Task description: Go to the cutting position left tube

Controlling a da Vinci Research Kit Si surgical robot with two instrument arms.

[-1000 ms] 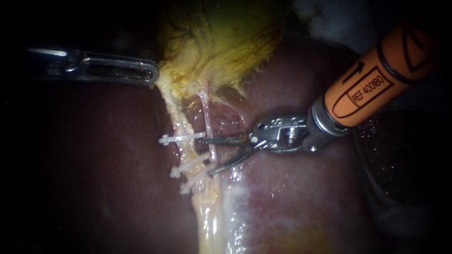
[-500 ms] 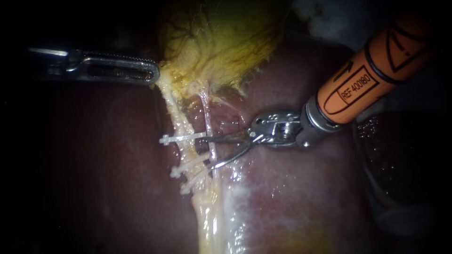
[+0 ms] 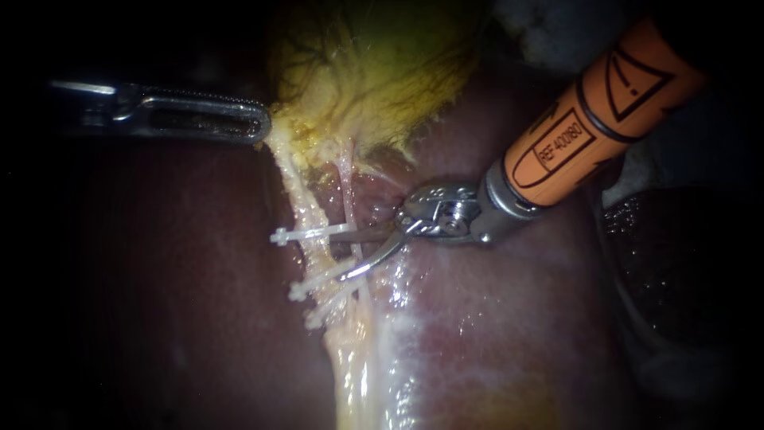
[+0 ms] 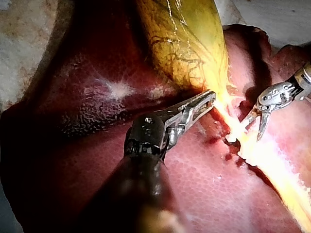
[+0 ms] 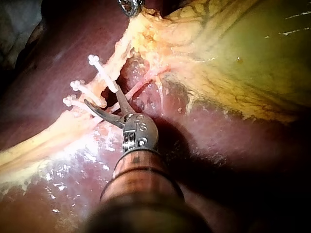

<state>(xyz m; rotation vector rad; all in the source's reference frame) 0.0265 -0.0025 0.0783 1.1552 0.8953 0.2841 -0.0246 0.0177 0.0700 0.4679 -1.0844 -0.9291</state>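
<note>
The left tube (image 3: 305, 209), pale and thick, runs down from the yellow gallbladder (image 3: 374, 72) and carries three white clips: upper (image 3: 306, 235), middle (image 3: 317, 280), lower (image 3: 325, 309). A thin right tube (image 3: 348, 187) lies beside it. My right instrument (image 3: 338, 256) has its blades open around the thin tube. Their tips reach the left tube between the upper and middle clips, as the right wrist view (image 5: 102, 97) also shows. My left instrument (image 3: 259, 127) is shut on tissue at the gallbladder's neck (image 4: 216, 97) and holds it taut.
Dark red liver (image 3: 493, 318) lies under everything, wet and shiny beside the tubes. The right instrument's orange shaft (image 3: 589, 119) slants in from the upper right. White gauze-like material (image 3: 549, 32) shows beyond the gallbladder.
My right instrument has moved left; its open blades were already around the thin tube and went further, reaching the left tube between the clips. The left instrument has not moved.
</note>
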